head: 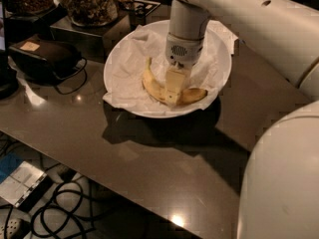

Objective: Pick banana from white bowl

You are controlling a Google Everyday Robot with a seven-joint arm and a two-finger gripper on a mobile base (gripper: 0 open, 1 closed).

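A curved yellow banana [153, 86] lies in the wide white bowl [219, 86], on crumpled white paper, slightly front of centre. Its stem end points to the back left and its other end [197, 94] to the right. My gripper [173, 89] hangs straight down from the white arm [187, 31] and sits on the middle of the banana, covering that part. The bowl rests on a dark glossy table [149, 158].
Glass jars of snacks [87, 1] stand behind the bowl at the back left. A black device with a cable [47, 56] lies left of the bowl. The arm's white body [279, 183] fills the right side. Cables and boxes [30, 193] lie on the floor in front.
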